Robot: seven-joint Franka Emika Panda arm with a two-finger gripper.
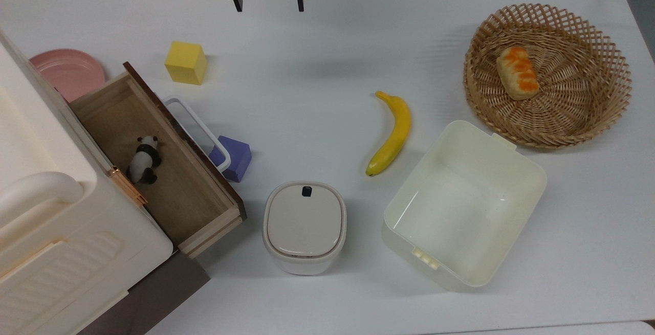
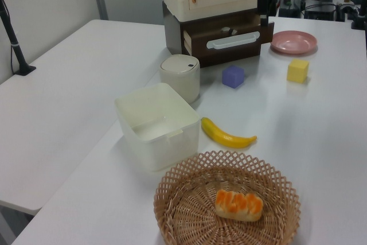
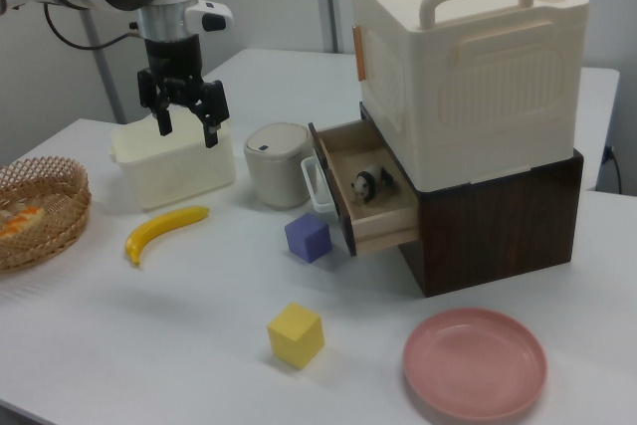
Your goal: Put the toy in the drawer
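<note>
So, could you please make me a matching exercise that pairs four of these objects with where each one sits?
Things:
1. toy
2. bread roll
3. purple cube
4. gripper

Places:
A. in the wicker basket
B. in the air above the table's far edge in the top view, holding nothing
C. inside the open drawer
D. on the table beside the drawer's white handle

Pairs: 1-C, 2-A, 3-D, 4-B

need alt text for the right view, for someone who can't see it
A toy panda lies in the open drawer under a cream cabinet. The open gripper hangs empty above a white table, away from the drawer; on the table are a banana, two cubes and a pink plate.
</note>
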